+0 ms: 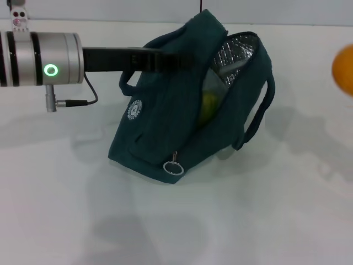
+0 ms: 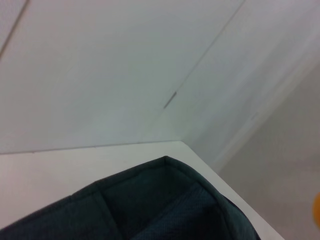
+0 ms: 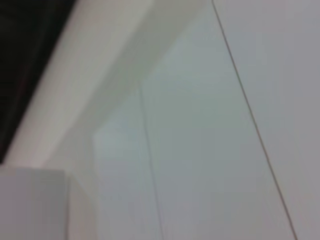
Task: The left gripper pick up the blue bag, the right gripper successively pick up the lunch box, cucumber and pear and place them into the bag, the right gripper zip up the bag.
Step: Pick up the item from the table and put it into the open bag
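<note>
We see the left pincer (image 1: 165,61) pinching the blue bag (image 1: 165,138) open, green contents inside, the pear (image 1: 343,69) at far right, zipper unclosed; right pincer unseen

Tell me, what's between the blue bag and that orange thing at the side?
Nothing. In the head view, only bare white table lies between the blue bag and the pear, which peeks in at the picture's right edge.
</note>
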